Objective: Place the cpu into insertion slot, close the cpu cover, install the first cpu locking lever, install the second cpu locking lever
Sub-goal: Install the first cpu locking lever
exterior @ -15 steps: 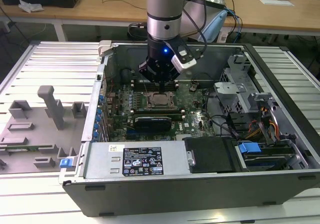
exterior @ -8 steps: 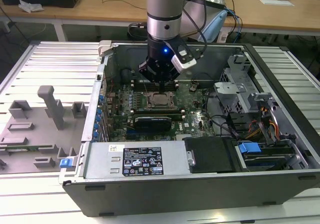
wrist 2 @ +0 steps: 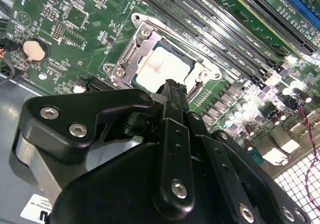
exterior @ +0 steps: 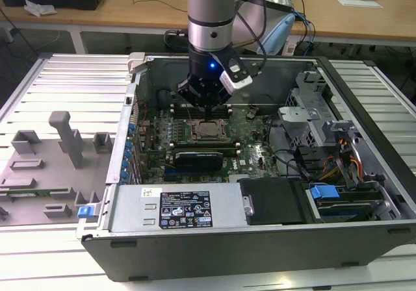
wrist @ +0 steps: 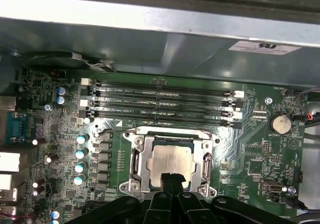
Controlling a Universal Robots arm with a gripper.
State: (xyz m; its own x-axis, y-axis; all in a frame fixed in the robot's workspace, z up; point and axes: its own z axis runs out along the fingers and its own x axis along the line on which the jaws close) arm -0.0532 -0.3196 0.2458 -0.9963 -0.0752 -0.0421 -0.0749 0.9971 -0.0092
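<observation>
The cpu (wrist: 170, 160) lies flat in the insertion slot (exterior: 208, 132) on the green board, silver top up, and it also shows in the second wrist view (wrist 2: 159, 64). The cpu cover (wrist: 139, 156) is down around it as a metal frame, its cut-out centre showing the chip; the same frame (wrist 2: 131, 53) appears in the second wrist view. My gripper (exterior: 207, 113) hangs just above the socket's edge, black fingertips together with nothing between them (wrist: 172, 178) (wrist 2: 173, 87). I cannot tell whether the tips touch the cover.
Long memory slots (wrist: 160, 101) run beside the socket. A coin battery (wrist: 280, 123) sits on the board, and a long black card (exterior: 198, 156) lies in front of the socket. The case walls, power supply (exterior: 175, 206) and drive cage (exterior: 312, 102) hem in the board. A grey fixture tray (exterior: 45, 161) lies on the exterior view's left.
</observation>
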